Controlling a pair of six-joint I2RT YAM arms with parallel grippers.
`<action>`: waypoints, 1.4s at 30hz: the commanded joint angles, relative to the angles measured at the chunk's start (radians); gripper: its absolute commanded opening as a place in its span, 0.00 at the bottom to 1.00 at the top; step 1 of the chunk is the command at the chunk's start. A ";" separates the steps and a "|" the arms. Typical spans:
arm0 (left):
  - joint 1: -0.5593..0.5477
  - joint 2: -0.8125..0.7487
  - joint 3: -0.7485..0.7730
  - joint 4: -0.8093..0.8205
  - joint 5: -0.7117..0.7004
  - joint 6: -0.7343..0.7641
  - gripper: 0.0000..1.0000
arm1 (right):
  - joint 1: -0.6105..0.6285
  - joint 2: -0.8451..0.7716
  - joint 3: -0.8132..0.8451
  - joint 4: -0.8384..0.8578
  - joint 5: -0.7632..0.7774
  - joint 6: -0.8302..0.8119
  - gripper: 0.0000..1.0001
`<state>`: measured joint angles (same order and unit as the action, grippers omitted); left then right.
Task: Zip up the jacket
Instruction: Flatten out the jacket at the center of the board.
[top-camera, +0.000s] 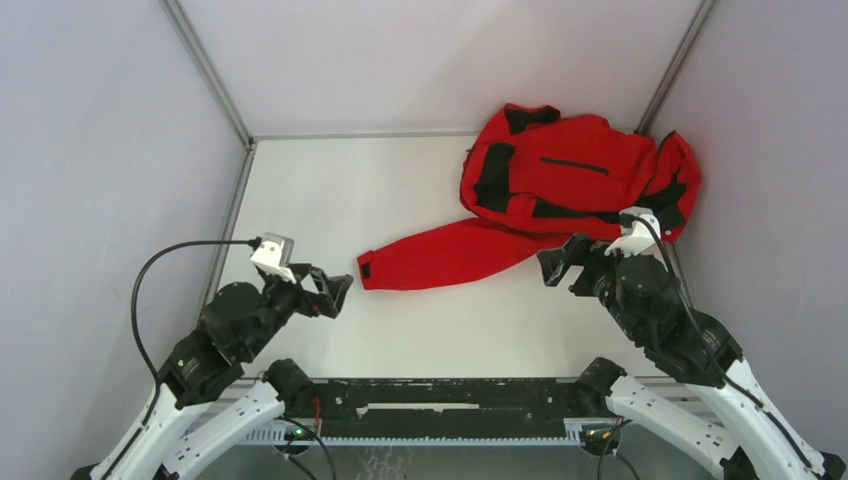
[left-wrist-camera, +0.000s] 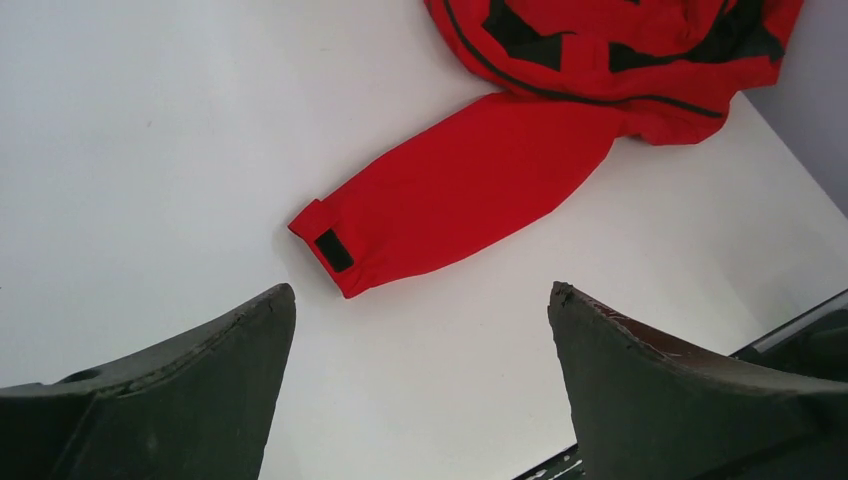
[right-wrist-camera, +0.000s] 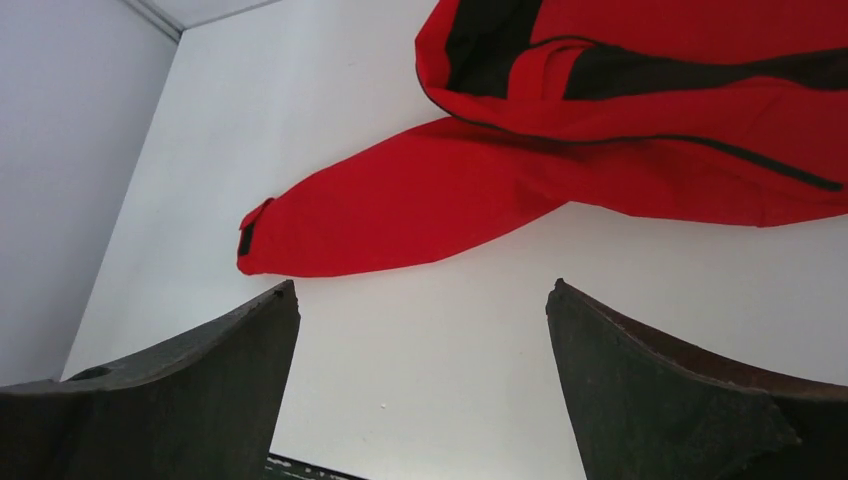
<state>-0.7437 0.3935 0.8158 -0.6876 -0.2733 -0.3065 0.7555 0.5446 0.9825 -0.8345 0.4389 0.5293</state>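
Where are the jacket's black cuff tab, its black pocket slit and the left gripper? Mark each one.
cuff tab (left-wrist-camera: 334, 250): left wrist view, middle of the black patch.
pocket slit (top-camera: 574, 165): top external view, midway along the dark line.
left gripper (top-camera: 338, 292): top external view, midway between its open fingertips.

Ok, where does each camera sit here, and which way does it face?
Top external: above, behind the arms, looks down on table and jacket; left hand, right hand show.
Left wrist: on left arm, faces the sleeve; own open fingers below.
Right wrist: on right arm, faces sleeve and jacket body; own fingers below.
Shared: the sleeve.
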 joint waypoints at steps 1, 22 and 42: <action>0.005 -0.050 0.027 0.001 0.002 -0.005 1.00 | -0.019 0.030 0.028 -0.022 0.020 -0.014 1.00; 0.012 -0.063 0.016 -0.022 -0.041 0.003 1.00 | -0.359 0.234 -0.103 0.040 0.087 0.015 0.99; 0.013 -0.056 0.014 -0.024 -0.038 0.004 1.00 | -0.977 0.639 -0.186 0.477 -0.118 0.224 1.00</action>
<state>-0.7372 0.3313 0.8158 -0.7242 -0.3042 -0.3126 -0.1684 1.1004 0.7567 -0.4850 0.3504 0.6842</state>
